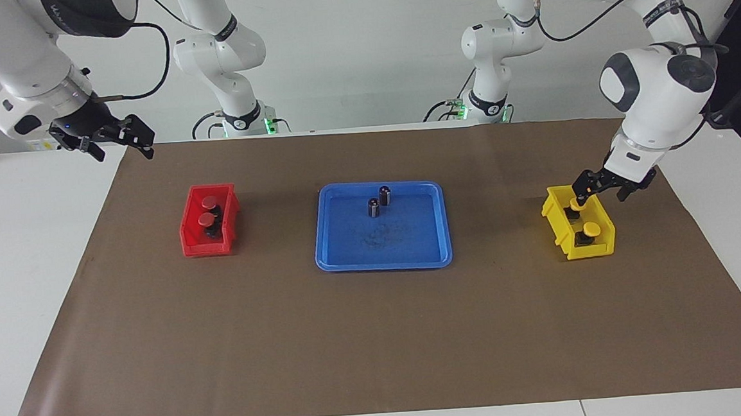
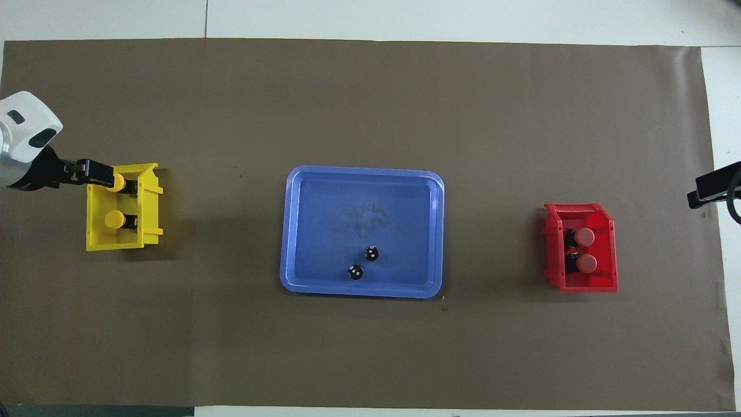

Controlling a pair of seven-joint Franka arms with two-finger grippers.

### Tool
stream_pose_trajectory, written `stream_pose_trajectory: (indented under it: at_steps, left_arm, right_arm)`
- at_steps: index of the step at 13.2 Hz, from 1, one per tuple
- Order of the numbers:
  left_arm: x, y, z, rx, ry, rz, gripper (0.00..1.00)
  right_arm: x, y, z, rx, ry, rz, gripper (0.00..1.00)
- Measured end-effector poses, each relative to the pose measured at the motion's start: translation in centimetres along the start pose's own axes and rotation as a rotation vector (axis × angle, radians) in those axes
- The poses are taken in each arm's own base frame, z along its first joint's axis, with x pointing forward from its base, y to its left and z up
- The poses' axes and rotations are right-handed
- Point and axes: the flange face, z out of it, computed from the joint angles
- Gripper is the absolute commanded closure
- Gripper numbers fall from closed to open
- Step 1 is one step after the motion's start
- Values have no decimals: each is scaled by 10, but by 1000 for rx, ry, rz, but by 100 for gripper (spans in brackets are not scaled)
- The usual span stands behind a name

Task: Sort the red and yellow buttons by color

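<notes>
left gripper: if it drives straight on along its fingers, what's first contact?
Likely the yellow bin. The left gripper hangs open just over the bin's end farther from the robots, fingers pointing down, so it probably meets the yellow button there or the rim; depth is unclear.

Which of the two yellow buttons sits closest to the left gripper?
The yellow button farther from the robots in the yellow bin; the left gripper hangs just above it.
</notes>
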Motion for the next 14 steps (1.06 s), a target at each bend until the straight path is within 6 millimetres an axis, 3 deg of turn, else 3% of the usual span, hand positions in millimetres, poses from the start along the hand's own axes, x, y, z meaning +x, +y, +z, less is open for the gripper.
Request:
stream_pose_trajectory:
  at_steps: [3,8,14]
  left_arm:
    - [-4,0,-37,2,-1,18,0]
    - [-27,-2,-85,8,28,64,0]
    - [-37,15,-122,13,44,105,0]
  right_arm:
    - [4,-1,-4,-4,41,-2,0]
    - [5,-1,-3,-5,42,-3,0]
    - [5,-2,-3,-5,41,-5,0]
